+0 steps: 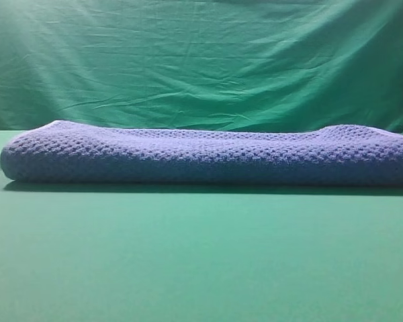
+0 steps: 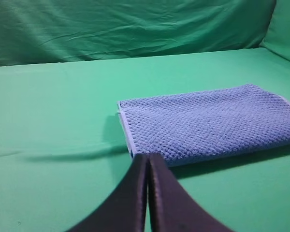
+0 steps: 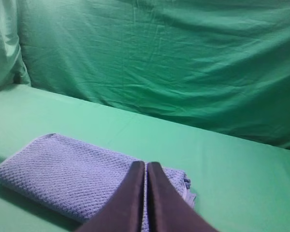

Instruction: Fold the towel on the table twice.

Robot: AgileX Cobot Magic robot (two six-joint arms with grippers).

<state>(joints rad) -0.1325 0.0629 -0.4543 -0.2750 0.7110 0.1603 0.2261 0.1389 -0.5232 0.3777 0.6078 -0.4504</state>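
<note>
The left gripper (image 2: 148, 162) and right gripper (image 3: 146, 169) were each pressed fully shut, holding nothing, raised near the folded towel (image 1: 201, 155), which lay flat on the green worktop (image 1: 201, 261).

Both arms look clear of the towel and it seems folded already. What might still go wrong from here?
1. In the right wrist view, the towel's near corner shows loose, uneven layers; the fold may spring open or count as untidy.
2. Both the left gripper and the right gripper have their jaws shut and point at the towel's edges; a forward move could push the towel across the table and undo the fold.
</note>
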